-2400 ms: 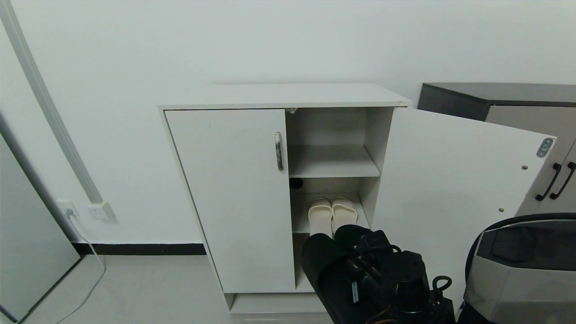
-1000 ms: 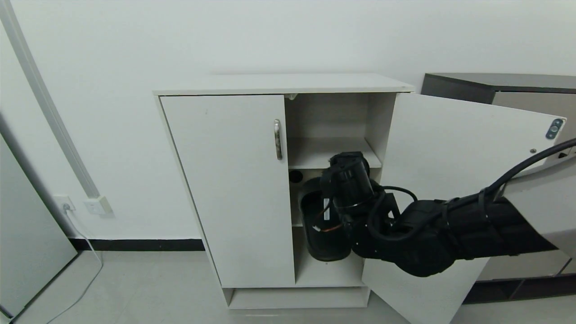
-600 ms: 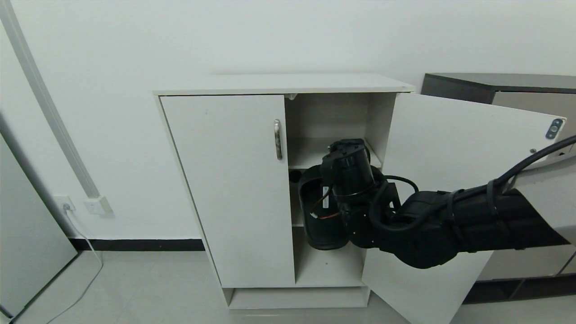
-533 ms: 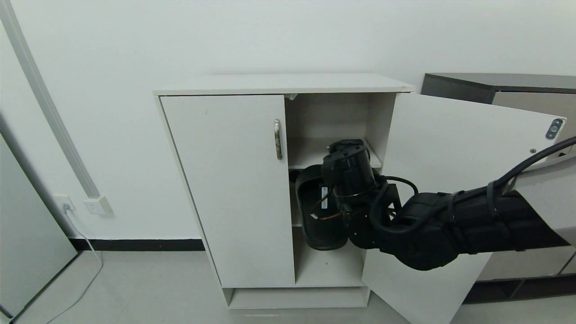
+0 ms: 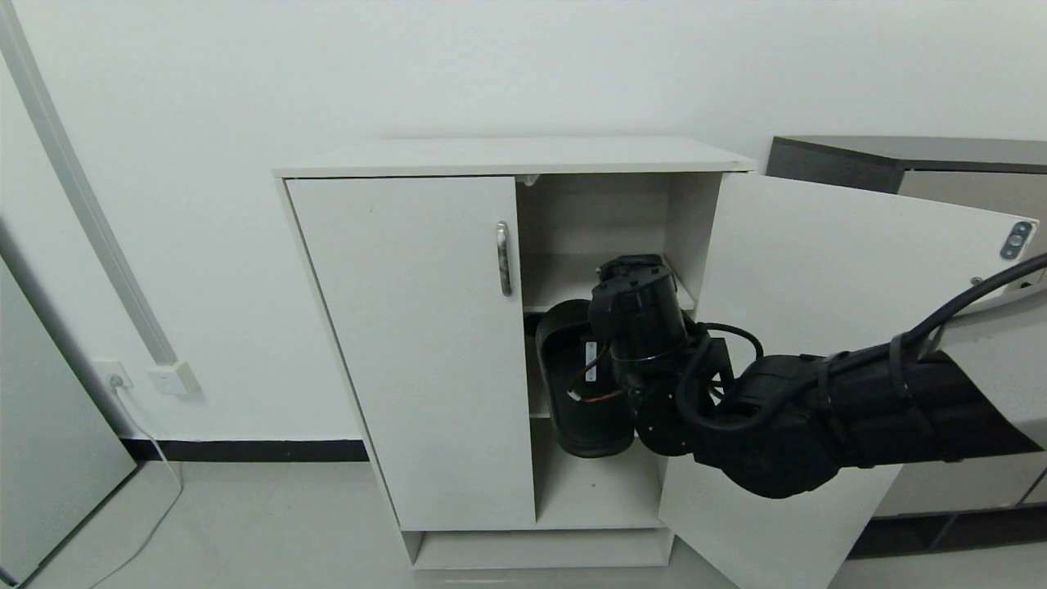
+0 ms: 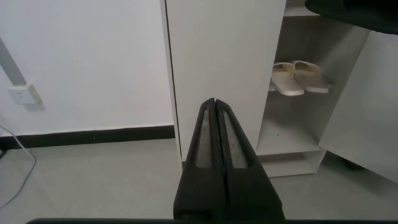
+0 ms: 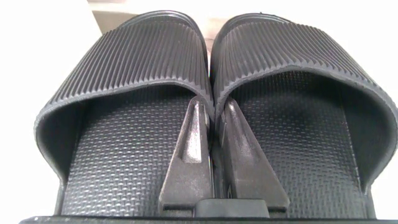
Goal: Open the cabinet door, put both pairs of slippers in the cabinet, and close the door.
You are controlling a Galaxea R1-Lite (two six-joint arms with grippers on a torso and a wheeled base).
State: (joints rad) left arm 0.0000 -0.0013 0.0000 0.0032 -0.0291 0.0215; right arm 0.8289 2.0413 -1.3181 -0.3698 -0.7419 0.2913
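The white cabinet (image 5: pixel 507 155) has its left door (image 5: pixel 417 343) closed and its right door (image 5: pixel 818 286) swung open. My right arm reaches into the opening, and the right gripper (image 7: pixel 213 106) is shut on the pair of black slippers (image 7: pixel 124 81), pinching their inner edges together. The black slippers (image 5: pixel 572 384) hang tilted in front of the middle compartment, below the upper shelf. A cream pair of slippers (image 6: pixel 298 78) lies on the middle shelf. My left gripper (image 6: pixel 214 102) is shut on nothing, low in front of the closed door (image 6: pixel 224 62).
A dark grey cabinet (image 5: pixel 900 172) stands right behind the open door. A wall socket (image 5: pixel 172 378) with a cable sits at the lower left, beside a leaning grey panel (image 5: pixel 49 450). Bare floor (image 5: pixel 245 532) lies before the cabinet.
My right arm has lifted the black slippers from low in front up into the cabinet opening, covering the cream pair. Over the last half second they hardly moved. The head view shifted slightly.
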